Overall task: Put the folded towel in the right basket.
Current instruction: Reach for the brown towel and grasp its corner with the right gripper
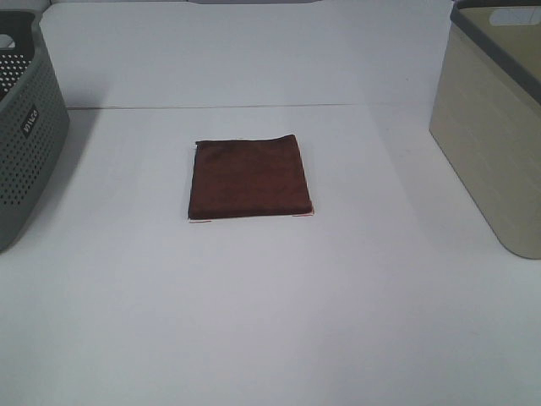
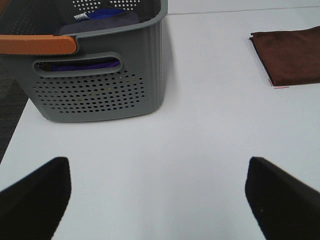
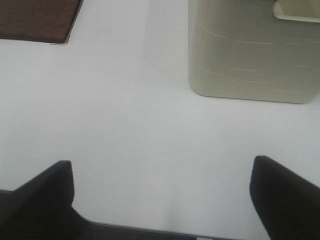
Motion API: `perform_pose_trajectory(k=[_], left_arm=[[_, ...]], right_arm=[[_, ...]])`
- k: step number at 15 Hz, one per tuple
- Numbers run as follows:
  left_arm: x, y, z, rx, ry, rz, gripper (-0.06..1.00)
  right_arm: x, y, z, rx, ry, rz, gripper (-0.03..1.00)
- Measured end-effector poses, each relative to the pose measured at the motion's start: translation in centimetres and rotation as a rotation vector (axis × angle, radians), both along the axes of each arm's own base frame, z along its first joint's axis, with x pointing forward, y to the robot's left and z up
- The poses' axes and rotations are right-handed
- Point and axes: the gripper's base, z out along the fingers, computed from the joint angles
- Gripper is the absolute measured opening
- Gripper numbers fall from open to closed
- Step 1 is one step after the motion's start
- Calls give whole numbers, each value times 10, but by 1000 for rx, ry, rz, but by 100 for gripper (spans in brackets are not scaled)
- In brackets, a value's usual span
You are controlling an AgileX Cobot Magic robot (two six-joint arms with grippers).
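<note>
A dark brown folded towel [image 1: 248, 177] lies flat in the middle of the white table. It also shows in the left wrist view [image 2: 292, 55] and the right wrist view [image 3: 37, 19]. The beige right basket [image 1: 494, 118] stands at the table's right edge; its wall shows in the right wrist view [image 3: 252, 50]. Neither gripper shows in the high view. My left gripper [image 2: 159, 195] is open and empty, near the grey basket. My right gripper [image 3: 162, 197] is open and empty, over the table's front edge near the beige basket.
A grey perforated basket [image 1: 25, 127] stands at the left edge; the left wrist view shows it [image 2: 100, 90] with an orange handle and purple and blue items inside. The white table [image 1: 270, 321] spreads between the baskets.
</note>
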Motion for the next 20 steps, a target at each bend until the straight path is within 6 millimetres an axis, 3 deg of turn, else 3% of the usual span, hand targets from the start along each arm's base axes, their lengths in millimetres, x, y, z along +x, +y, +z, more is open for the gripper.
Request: perform_pose_trajectory(k=[20], left_arm=[[0,0,0,0,0,0,88]], right_arm=[[0,0,0,0,0,0,92]])
